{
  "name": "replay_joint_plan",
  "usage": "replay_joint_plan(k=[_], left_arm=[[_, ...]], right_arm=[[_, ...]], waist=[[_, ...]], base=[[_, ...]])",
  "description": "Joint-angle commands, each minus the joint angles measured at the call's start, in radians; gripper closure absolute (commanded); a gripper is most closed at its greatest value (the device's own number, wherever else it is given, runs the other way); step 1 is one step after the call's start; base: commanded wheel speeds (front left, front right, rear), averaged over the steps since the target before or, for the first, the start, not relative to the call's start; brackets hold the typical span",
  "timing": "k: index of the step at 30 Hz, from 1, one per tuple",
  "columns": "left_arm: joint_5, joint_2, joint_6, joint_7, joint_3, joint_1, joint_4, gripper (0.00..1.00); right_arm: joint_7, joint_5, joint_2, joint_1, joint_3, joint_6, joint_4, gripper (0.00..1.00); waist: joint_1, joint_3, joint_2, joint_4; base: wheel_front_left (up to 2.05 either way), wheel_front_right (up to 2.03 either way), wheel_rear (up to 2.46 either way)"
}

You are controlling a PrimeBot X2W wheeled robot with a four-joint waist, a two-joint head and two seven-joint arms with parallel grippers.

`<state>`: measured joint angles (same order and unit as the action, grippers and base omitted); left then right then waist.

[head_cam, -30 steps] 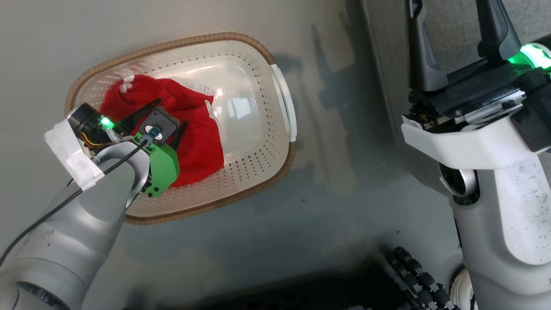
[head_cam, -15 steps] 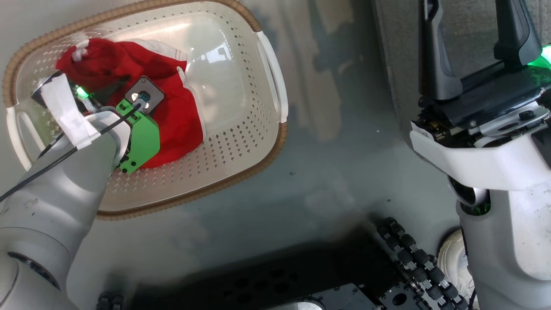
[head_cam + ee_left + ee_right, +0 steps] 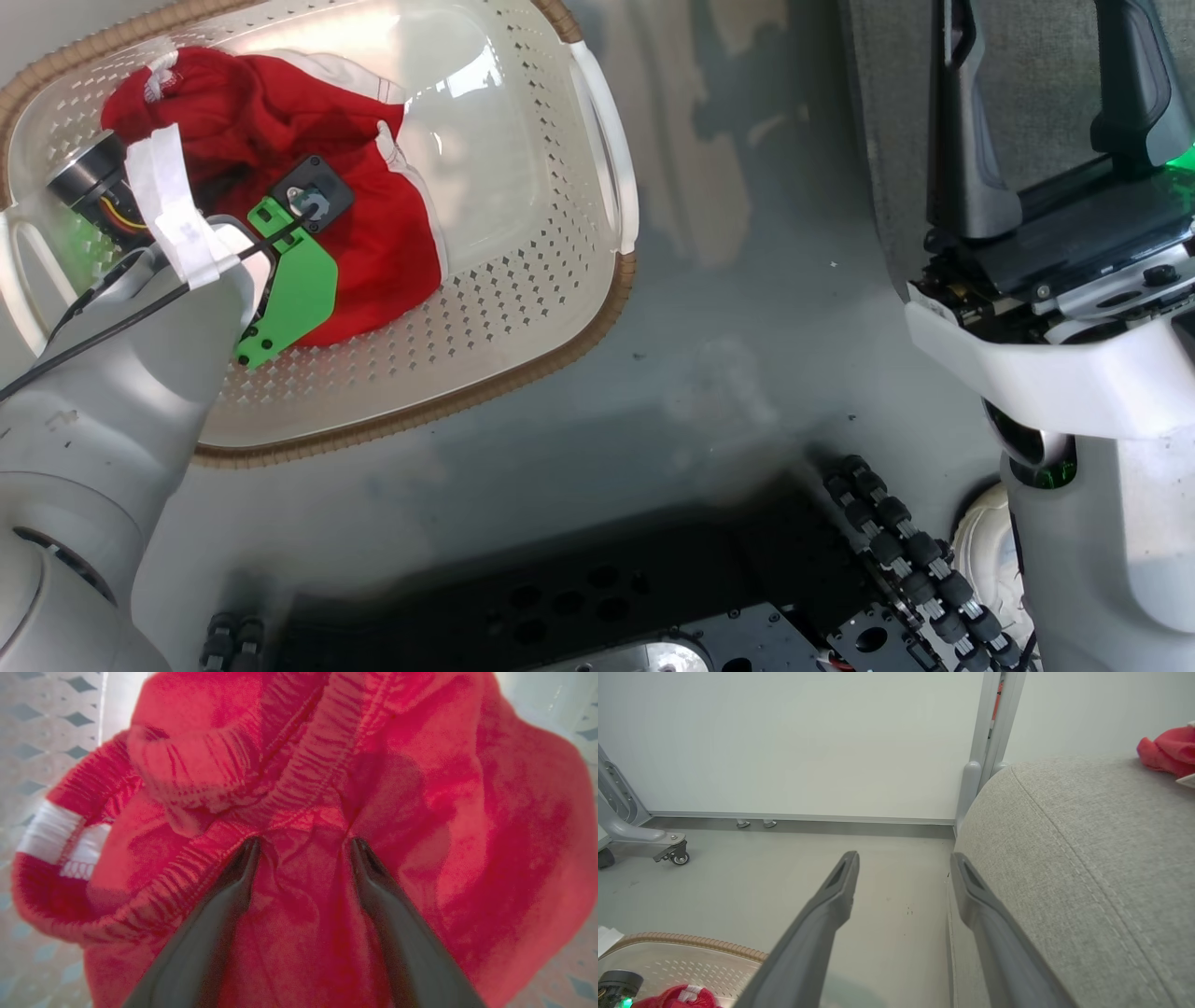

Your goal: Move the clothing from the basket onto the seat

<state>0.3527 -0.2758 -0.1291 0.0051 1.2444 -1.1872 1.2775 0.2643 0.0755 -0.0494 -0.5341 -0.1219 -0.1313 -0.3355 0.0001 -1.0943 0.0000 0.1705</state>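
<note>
What worries us most is a thin pinch. The left end effector [image 3: 304, 842] stands spread, its two tips pressed into the red garment [image 3: 420, 788] with a low ridge of cloth between them. If it closes on that ridge alone, we think the cloth may slide out on the lift. Should the tips sit too deep, they could scrape the bottom of the basket [image 3: 523, 308] or jam in a perforation, and the light basket might then rise or skid with the arm. A loose hem could also drag over the basket's edge on the way out.

In the head view the red garment lies bunched in the basket's 10 o'clock part, directly under the left end effector. In the left wrist view its gathered waistband [image 3: 303, 774] runs from 8 o'clock to 1 o'clock just beyond the tips, and white trim [image 3: 51, 833] shows at 9 o'clock. The right end effector [image 3: 905, 857] stands spread and empty beside the seat [image 3: 1064, 882], which lies at 3 o'clock of the basket. A second garment [image 3: 1164, 749] rests on the seat, at 2 o'clock in the right wrist view
</note>
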Motion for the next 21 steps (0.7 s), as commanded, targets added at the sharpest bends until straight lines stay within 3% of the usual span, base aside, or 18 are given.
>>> replay_joint_plan(k=[1, 7, 9, 10, 21], left_arm=[[0.000, -0.006, -0.002, 0.004, 0.003, -0.010, 0.005, 0.00], [-0.020, 0.003, 0.003, 0.047, 0.011, 0.001, 0.009, 0.00], [-0.026, 0.010, 0.003, 0.071, 0.015, 0.002, 0.010, 0.95], [-0.030, 0.013, 0.004, 0.074, 0.016, 0.000, 0.011, 1.00], [-0.032, 0.058, 0.009, 0.070, 0.021, -0.021, 0.010, 1.00]], right_arm=[[0.000, -0.006, -0.002, 0.016, 0.001, 0.001, -0.007, 0.00], [0.000, -0.013, -0.002, 0.034, 0.002, 0.001, -0.018, 0.00], [0.000, -0.018, -0.002, 0.035, 0.004, 0.001, -0.024, 0.00], [0.000, -0.018, -0.002, 0.037, 0.005, 0.001, -0.025, 0.00], [0.000, -0.016, -0.002, 0.014, 0.013, 0.001, -0.011, 0.00]], waist=[[-0.0001, 0.000, 0.0000, 0.000], [-0.0001, -0.001, 0.0000, 0.000], [-0.0001, -0.001, 0.0000, -0.002], [-0.0001, -0.002, 0.0000, -0.003], [-0.0001, 0.020, 0.0000, -0.014]], base=[[0.00, 0.00, 0.00], [0.00, 0.00, 0.00], [0.00, 0.00, 0.00], [0.00, 0.00, 0.00], [0.00, 0.00, 0.00]])
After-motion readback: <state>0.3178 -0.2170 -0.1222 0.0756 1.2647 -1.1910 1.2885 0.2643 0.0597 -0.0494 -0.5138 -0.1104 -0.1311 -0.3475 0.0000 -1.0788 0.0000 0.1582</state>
